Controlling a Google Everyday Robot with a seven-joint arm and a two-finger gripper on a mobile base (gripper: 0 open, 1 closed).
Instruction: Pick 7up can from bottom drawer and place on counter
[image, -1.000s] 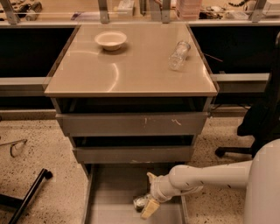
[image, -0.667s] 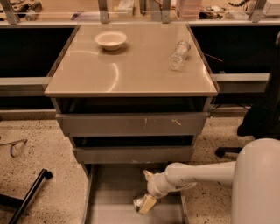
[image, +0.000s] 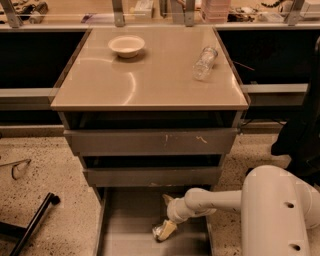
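The 7up can (image: 159, 233) lies on its side on the floor of the bottom drawer (image: 125, 220), which is pulled out, with its shiny silver end facing left. My gripper (image: 166, 216) is low inside the drawer, reaching in from the right on the white arm. Its jaws are open: one tan finger (image: 167, 199) points toward the drawer's back, and the other finger (image: 169, 229) lies right against the can. The can rests on the drawer floor and is not lifted. The counter (image: 150, 85) is the tan top of the cabinet above.
On the counter stand a white bowl (image: 126, 45) at the back left and a clear plastic bottle (image: 205, 63) lying at the right. The two upper drawers (image: 150, 141) are behind the gripper. A black bar (image: 31, 222) lies on the floor at the left.
The arm has slid a little to the left inside the drawer. The can has stayed in the same spot on the drawer floor.
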